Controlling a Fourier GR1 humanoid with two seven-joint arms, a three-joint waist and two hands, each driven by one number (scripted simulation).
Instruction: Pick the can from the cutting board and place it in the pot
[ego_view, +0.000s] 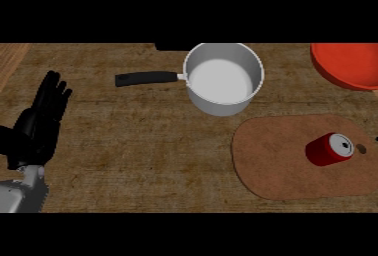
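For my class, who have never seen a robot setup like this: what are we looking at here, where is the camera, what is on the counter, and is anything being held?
The camera sits at the robot's head, looking steeply down at a brown counter. The black left hand on a grey forearm rests open at the left edge, holding nothing; the right hand is not in view. A red can sits on a brown cutting board at the right. Above it stands a silver pot with a black handle, nothing visible inside. A red dish shows partly at the upper right corner.
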